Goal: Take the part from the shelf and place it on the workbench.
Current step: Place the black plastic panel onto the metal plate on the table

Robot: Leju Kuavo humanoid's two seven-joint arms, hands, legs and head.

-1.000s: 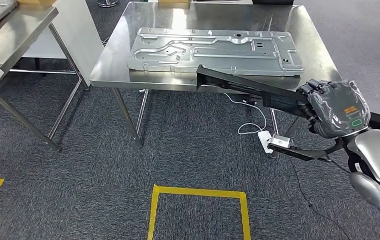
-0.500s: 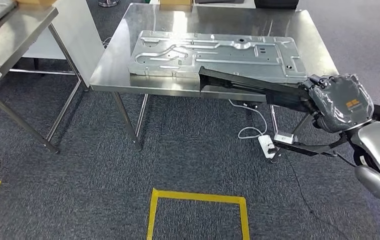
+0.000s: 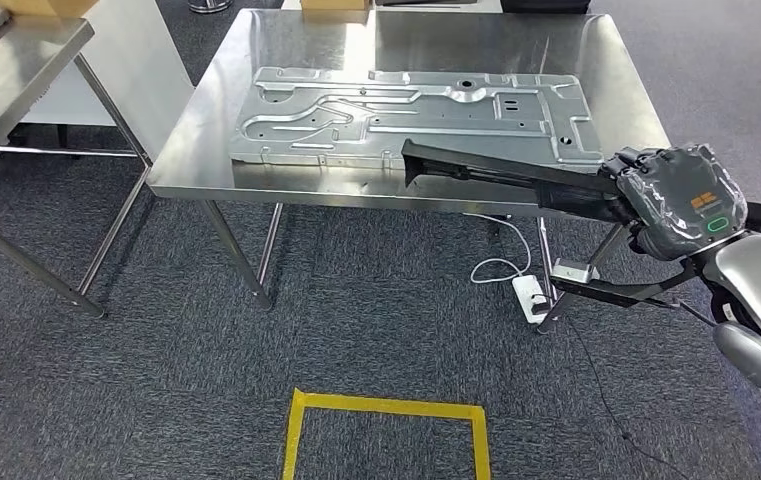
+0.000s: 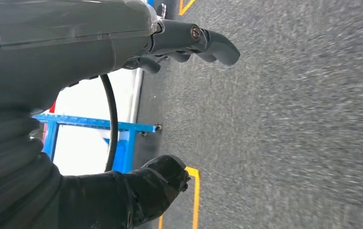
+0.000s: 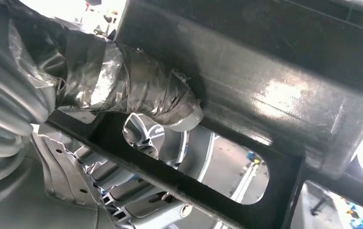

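- Part [image 3: 496, 175], a long black frame piece, sits clamped in the right hand [image 3: 678, 200]; the right wrist view shows the taped thumb [image 5: 136, 90] pressed against its dark flat side.
- Its far tip now hangs over the near edge of the workbench [image 3: 196, 150], higher against that edge than it was a second ago.
- The whole scene has slid down and to the left in the head view, so the camera has moved; I read this as the robot closing on the workbench, not the table shifting.
- The big silver panel [image 3: 406, 115] already lies flat on the workbench top, just beyond the black tip, and takes up most of the middle.
- The left hand [image 4: 170, 43] hangs over the carpet [image 3: 156, 380] holding nothing, its fingers loosely curled and apart from the thumb.
- Judgement: carrying is nearly done; the placing remains, and the part needs to come further over the top before release, on or beside the panel.
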